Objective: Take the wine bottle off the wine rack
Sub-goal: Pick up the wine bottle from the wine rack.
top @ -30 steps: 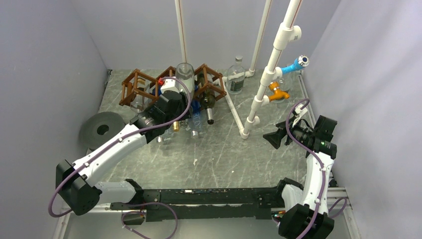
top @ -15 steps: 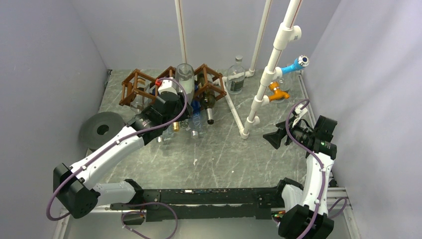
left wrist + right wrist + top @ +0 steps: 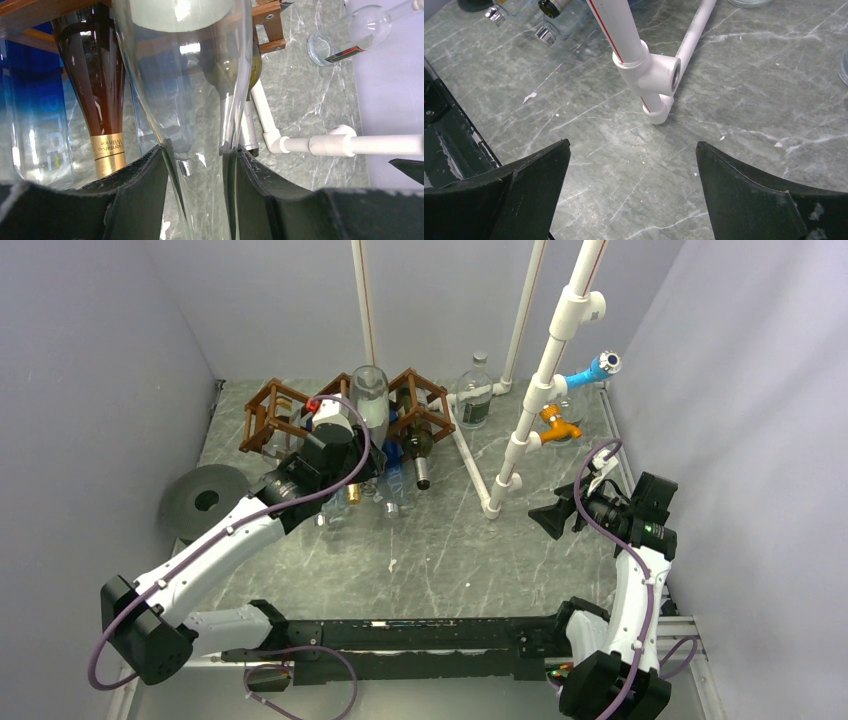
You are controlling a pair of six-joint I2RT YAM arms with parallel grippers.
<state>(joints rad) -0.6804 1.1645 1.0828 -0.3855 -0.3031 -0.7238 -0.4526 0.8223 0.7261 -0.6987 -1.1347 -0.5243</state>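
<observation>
The brown wooden wine rack (image 3: 280,412) stands at the back left of the table and holds several bottles; one corner shows in the left wrist view (image 3: 267,25). A clear glass wine bottle (image 3: 370,390) lies tilted on it, base up and back. My left gripper (image 3: 362,462) is shut on this bottle's neck; in the left wrist view the fingers (image 3: 150,195) press both sides of the clear neck (image 3: 200,165). A brown bottle with gold foil (image 3: 102,100) and a blue bottle (image 3: 30,110) lie beside it. My right gripper (image 3: 552,518) is open and empty above the table (image 3: 634,150).
A white PVC pipe frame (image 3: 520,440) with a blue tap (image 3: 598,368) and an orange tap (image 3: 558,423) rises at mid-right. A clear bottle (image 3: 475,395) stands at the back. A grey roll (image 3: 205,500) lies at the left. Pipe foot (image 3: 656,95) lies ahead of the right gripper.
My left wrist has shifted a little left and toward the near side, still shut on the clear bottle's neck. The bottle's base has hardly moved. The right arm is still.
</observation>
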